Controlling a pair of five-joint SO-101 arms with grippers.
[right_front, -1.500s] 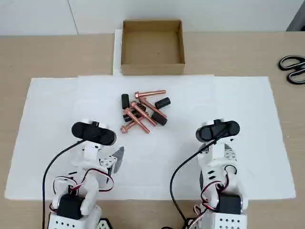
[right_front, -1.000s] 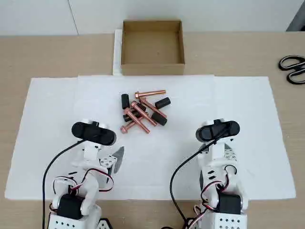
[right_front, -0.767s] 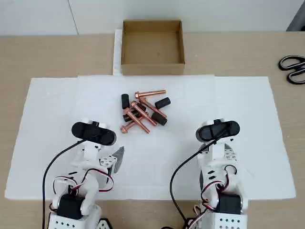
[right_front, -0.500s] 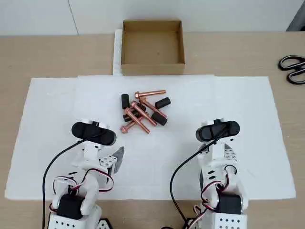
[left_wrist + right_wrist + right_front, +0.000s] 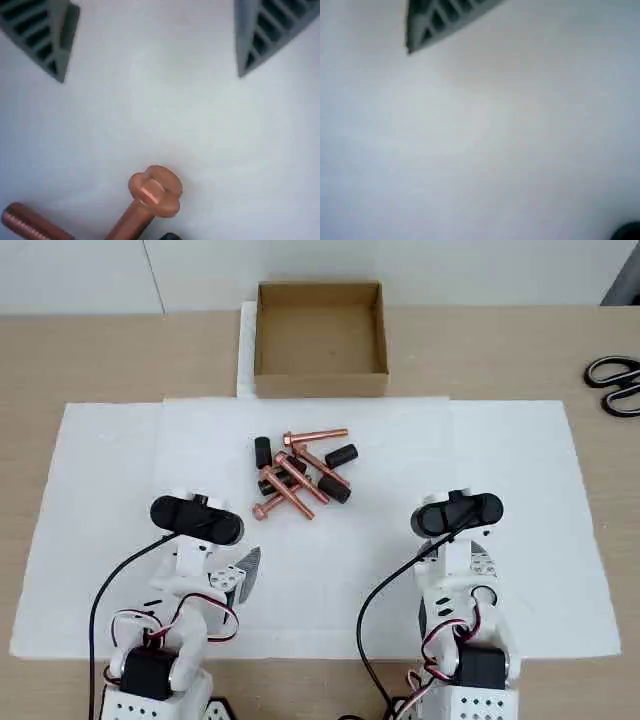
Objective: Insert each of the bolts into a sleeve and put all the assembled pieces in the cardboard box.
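— Nothing has moved since the earlier frames: both arms sit as before at the near edge of the white sheet (image 5: 520,470).
— What lies under the sheet?
— It is spread on a wooden table (image 5: 100,350), with a pale wall (image 5: 450,270) behind.
— And the parts?
— Copper bolts (image 5: 296,483) and black sleeves (image 5: 341,455) lie in one loose heap mid-sheet, several touching or crossing. The cardboard box (image 5: 320,385) stands open-topped at the sheet's far edge, beyond the heap.
— The claws?
— The left claw (image 5: 152,75) hangs with its fingers wide apart over bare sheet, a bolt head (image 5: 155,192) just ahead of it. Whether the right claw (image 5: 422,37) is apart or together cannot be told.
— Anything else about?
— Scissors (image 5: 612,383) lie on the bare wood at the table's right edge, off the sheet and well apart from the heap.
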